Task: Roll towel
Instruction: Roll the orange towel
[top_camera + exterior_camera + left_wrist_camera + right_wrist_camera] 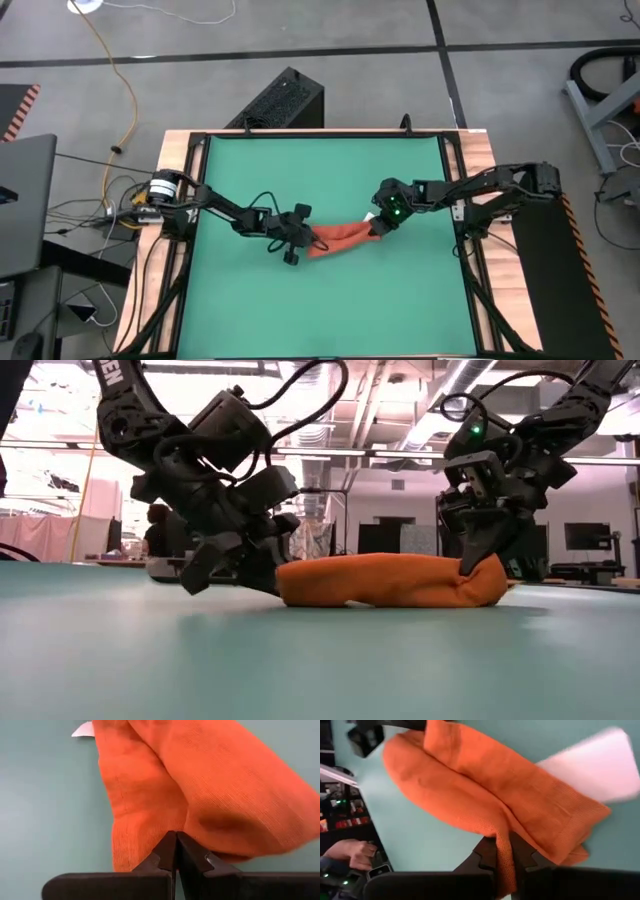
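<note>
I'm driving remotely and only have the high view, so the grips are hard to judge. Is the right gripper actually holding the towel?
Observer: Yes. In the right wrist view the right gripper has a fold of the towel pinched between its jaws.
Operator: And the left one?
Observer: The left gripper has its jaws shut tight at the towel's edge; I see no cloth between them.
Operator: Is the towel lifted?
Observer: No. The low view shows it lying on the table as a thick bundle.
Operator: Where's the tag?
Observer: The white tag sticks out at the edge farthest from the left gripper.
</note>
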